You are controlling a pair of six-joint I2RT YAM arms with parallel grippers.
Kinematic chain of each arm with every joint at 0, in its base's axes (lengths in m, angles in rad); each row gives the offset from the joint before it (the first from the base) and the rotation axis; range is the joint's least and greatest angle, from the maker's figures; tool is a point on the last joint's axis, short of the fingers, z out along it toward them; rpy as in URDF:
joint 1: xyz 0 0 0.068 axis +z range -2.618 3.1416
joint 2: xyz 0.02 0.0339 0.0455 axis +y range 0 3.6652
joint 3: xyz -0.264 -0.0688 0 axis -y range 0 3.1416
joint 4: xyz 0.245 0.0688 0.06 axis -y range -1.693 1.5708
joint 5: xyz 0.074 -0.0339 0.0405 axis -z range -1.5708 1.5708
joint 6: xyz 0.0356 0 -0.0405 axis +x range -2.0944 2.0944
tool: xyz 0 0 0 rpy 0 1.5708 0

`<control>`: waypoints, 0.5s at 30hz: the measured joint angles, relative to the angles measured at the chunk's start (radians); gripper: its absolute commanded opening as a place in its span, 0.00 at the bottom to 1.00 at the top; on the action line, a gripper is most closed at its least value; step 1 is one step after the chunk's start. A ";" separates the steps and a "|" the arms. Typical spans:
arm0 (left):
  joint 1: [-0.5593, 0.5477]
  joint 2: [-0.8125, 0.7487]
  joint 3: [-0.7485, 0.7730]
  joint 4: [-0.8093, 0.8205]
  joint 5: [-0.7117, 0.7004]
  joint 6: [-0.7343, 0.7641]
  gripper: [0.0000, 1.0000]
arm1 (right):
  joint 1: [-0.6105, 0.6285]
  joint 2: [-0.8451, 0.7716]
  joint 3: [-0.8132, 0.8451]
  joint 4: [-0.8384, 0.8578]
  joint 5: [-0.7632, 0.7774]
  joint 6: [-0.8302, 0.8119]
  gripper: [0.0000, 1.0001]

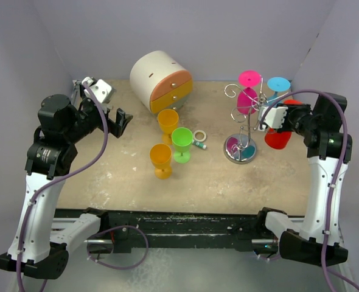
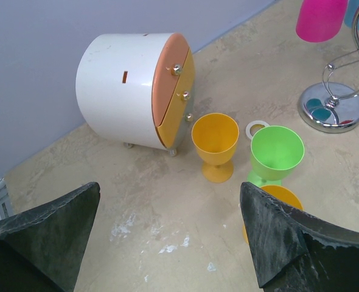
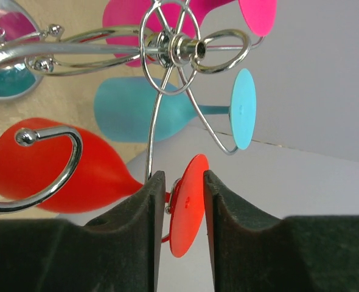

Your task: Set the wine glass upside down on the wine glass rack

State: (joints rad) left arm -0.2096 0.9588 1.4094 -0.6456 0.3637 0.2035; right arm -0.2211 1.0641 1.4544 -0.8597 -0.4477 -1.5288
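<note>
The chrome wine glass rack [image 1: 241, 148] stands at the right; its scroll arms fill the right wrist view [image 3: 167, 45]. A pink glass [image 1: 247, 97] and a blue glass [image 1: 278, 85] hang on it upside down. My right gripper [image 1: 266, 117] [image 3: 184, 201] is opening around the round foot [image 3: 188, 210] of a red wine glass [image 1: 277, 139], held upside down with a wire arm by its stem. Its red bowl [image 3: 52, 170] hangs beside the rack. My left gripper [image 1: 121, 118] [image 2: 170, 237] is open and empty at the far left.
A white drum cabinet [image 1: 158, 79] with orange drawers lies at the back. Two orange glasses [image 1: 168, 121] [image 1: 161, 159] and a green glass [image 1: 182, 143] stand upright mid-table, with a tape ring [image 1: 199, 135] beside them. Walls close in on the sides.
</note>
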 measured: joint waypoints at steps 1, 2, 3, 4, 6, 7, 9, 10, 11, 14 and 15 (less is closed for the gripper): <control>0.000 0.000 0.000 0.000 0.000 0.000 0.99 | 0.000 0.000 0.002 -0.002 -0.006 0.001 0.41; 0.000 0.000 0.000 0.000 0.000 0.000 0.99 | 0.000 0.000 0.006 -0.004 -0.016 0.001 0.43; 0.000 0.000 0.000 0.000 0.000 0.000 0.99 | 0.000 0.000 0.010 -0.005 -0.021 0.006 0.44; 0.000 0.000 0.000 0.000 0.000 0.000 0.99 | 0.000 0.000 0.015 -0.007 -0.029 0.014 0.45; 0.000 0.000 -0.001 0.000 0.000 0.000 0.99 | 0.000 0.000 0.024 -0.011 -0.047 0.033 0.47; 0.000 0.000 -0.001 0.000 0.000 0.000 0.99 | 0.000 -0.001 0.029 -0.014 -0.051 0.046 0.48; 0.000 0.000 -0.002 0.001 0.000 0.000 0.99 | 0.000 -0.001 0.037 -0.019 -0.061 0.075 0.52; 0.000 0.000 -0.003 0.001 0.000 0.000 0.99 | 0.000 -0.002 0.042 -0.019 -0.066 0.089 0.54; 0.000 0.000 -0.007 0.002 -0.001 0.000 0.99 | 0.000 -0.002 0.050 -0.019 -0.068 0.106 0.56; 0.000 0.002 -0.023 0.005 -0.001 0.002 0.99 | 0.000 -0.002 0.072 -0.018 -0.067 0.151 0.57; 0.000 0.002 -0.028 0.007 -0.001 0.003 0.99 | 0.000 -0.003 0.079 -0.017 -0.066 0.165 0.58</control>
State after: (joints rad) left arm -0.2096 0.9611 1.3815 -0.6384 0.3626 0.2066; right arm -0.2211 1.0607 1.5337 -0.8764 -0.5137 -1.3640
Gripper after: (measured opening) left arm 0.992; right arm 0.561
